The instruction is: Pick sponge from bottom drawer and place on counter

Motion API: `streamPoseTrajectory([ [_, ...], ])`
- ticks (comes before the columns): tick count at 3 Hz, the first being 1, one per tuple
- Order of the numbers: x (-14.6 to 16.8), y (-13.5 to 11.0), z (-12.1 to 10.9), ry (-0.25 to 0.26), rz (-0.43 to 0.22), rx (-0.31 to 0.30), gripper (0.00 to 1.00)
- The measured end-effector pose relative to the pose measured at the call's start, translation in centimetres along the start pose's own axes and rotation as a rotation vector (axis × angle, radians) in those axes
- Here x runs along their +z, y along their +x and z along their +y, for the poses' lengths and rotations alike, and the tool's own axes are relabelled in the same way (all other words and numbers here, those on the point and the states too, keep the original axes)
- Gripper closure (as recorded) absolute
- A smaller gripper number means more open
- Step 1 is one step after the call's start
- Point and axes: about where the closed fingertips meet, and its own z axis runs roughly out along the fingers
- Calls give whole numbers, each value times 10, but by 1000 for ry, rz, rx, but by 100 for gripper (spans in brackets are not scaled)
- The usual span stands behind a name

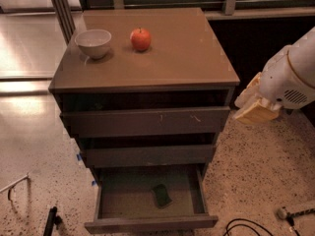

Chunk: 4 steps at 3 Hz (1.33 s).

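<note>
The sponge (161, 195) is a small dark green pad lying flat on the floor of the bottom drawer (150, 223), right of its middle. That drawer is pulled wide open; the two drawers above it stand slightly out. The counter (167, 53) is the glossy tan top of the cabinet. My gripper (251, 112), a cream-coloured end on the white arm (295, 77), hangs to the right of the cabinet at the height of the top drawer. It is well above and to the right of the sponge and holds nothing that I can see.
A white bowl (93, 43) and a red apple (141, 39) stand on the counter's back left. Black cables (246, 227) and a small tool (290, 213) lie on the speckled floor at the lower right. A dark object (50, 220) lies at the lower left.
</note>
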Motion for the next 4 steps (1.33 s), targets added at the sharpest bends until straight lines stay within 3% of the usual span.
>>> streamPoseTrajectory([
  [1,77,-5,2,-36,-80,34,86],
  [2,79,-12,-16,29,-112,37,100],
  [3,79,-12,-16,29,-112,37,100],
  [4,103,-8,-10,25,-122,54,100],
])
